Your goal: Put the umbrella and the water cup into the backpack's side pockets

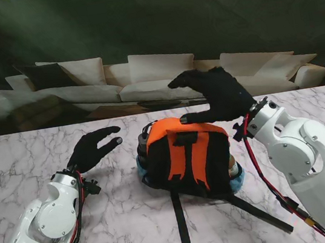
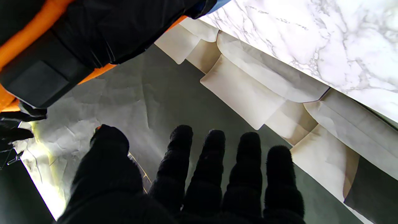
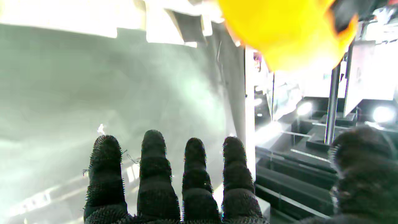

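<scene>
Stand view, backpack: you see the backpack (image 1: 187, 160), orange and black, lying near the middle of the marble surface (image 1: 21, 161), its black straps (image 1: 183, 231) trailing toward the near edge.
Stand view, side pockets: a dark cylindrical object (image 1: 143, 140) shows at the backpack's left side and a pale rounded object (image 1: 233, 167) at its right side; you cannot tell which is the umbrella and which the water cup.
Stand view, left hand: your left hand (image 1: 93, 147) is raised over the surface left of the backpack, fingers spread toward it, holding nothing, clear of the fabric.
Stand view, right hand: your right hand (image 1: 217, 95) is raised over the backpack's far right corner, fingers curved and apart, empty; the thumb (image 1: 195, 117) reaches close to the backpack's top edge, contact uncertain.
Stand view, background: a pale sofa (image 1: 144, 81) runs beyond the far edge.
Left wrist view, hand: four fingers (image 2: 214, 161) and the thumb are extended and separated, nothing between them.
Left wrist view, backpack: black and orange fabric (image 2: 77, 34) sits close ahead of the thumb side, with the marble surface (image 2: 326, 40) and sofa cushions also in view.
Right wrist view, hand: fingers (image 3: 155, 168) are straight and spread, thumb apart, nothing held.
Right wrist view, rest: a blurred bright yellow-orange shape (image 3: 289, 31) fills one corner; you cannot tell what it is.
</scene>
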